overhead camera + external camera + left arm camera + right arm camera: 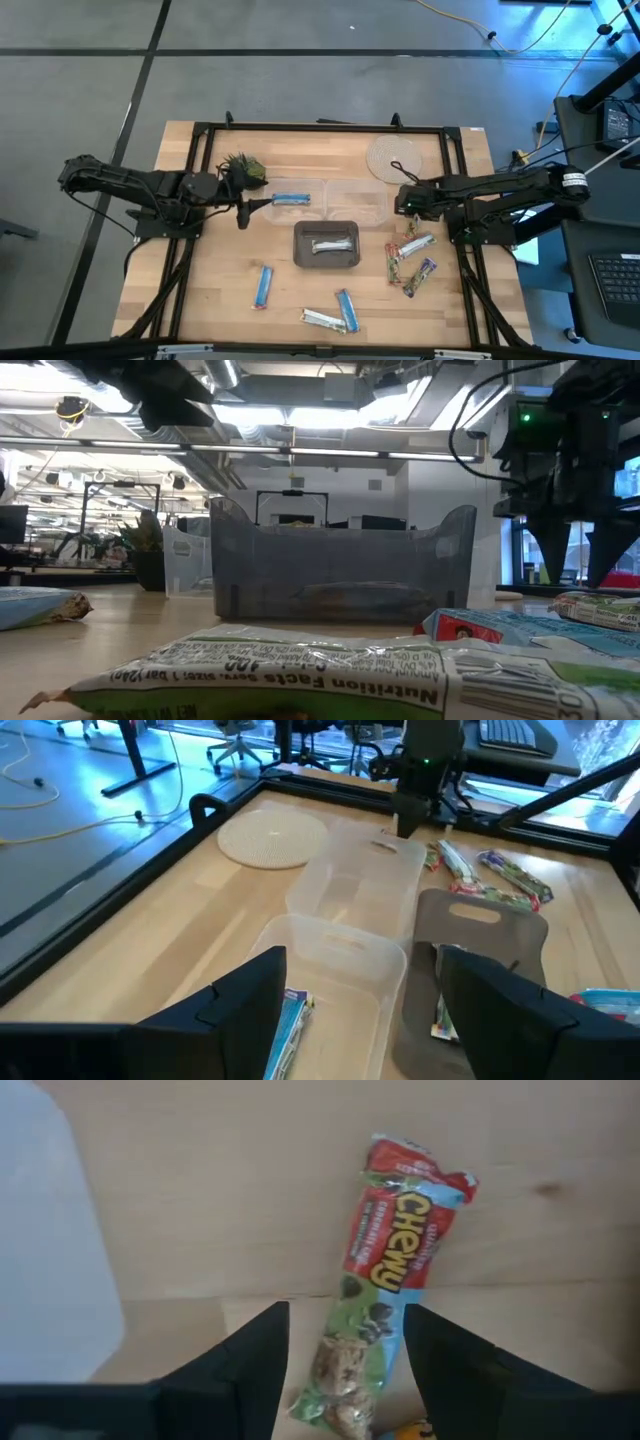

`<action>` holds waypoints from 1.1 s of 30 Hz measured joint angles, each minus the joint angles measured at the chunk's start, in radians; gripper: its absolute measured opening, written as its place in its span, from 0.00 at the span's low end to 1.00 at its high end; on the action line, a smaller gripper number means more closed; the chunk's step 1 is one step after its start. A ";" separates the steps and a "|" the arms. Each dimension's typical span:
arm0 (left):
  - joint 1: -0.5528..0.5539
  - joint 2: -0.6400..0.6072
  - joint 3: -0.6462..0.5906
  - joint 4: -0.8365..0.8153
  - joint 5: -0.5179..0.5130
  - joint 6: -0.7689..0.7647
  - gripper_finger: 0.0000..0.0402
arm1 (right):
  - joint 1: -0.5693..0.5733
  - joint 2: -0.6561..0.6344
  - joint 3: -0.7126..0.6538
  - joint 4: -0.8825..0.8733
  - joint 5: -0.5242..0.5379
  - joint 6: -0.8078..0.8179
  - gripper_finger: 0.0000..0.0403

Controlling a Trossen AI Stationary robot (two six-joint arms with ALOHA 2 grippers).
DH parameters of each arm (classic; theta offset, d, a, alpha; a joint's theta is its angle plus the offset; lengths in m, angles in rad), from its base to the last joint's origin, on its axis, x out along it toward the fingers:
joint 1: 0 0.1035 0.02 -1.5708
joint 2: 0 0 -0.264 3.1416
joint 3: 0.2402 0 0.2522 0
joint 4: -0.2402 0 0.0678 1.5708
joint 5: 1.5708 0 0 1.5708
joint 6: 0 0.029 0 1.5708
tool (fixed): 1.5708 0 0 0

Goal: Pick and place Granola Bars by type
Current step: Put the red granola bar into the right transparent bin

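Note:
Granola bars lie about the table. One blue bar rests in a clear bin, and a silver bar in the grey bin. Multicoloured bars are spread on the wood to the right. Two blue bars and a silver one lie near the front edge. My left gripper is open at that clear bin's left end, by the blue bar. My right gripper is open, pointing down, its fingers on either side of a red and green Chewy bar flat on the table.
A second clear bin stands between the two grippers. The round woven coaster and the small green plant sit near the far edge. A black frame borders the table. In the low view a wrapped bar fills the foreground.

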 joint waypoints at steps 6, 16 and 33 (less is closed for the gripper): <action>0.000 0.000 0.000 -0.002 0.000 0.016 0.62 | 0.000 0.079 0.000 0.000 -0.003 -0.001 0.50; -0.001 0.001 0.000 -0.005 0.034 0.016 0.63 | 0.000 0.195 0.002 0.088 -0.027 -0.002 0.50; -0.001 0.001 0.000 -0.009 0.033 0.016 0.63 | 0.000 0.207 0.002 0.086 -0.031 -0.019 0.29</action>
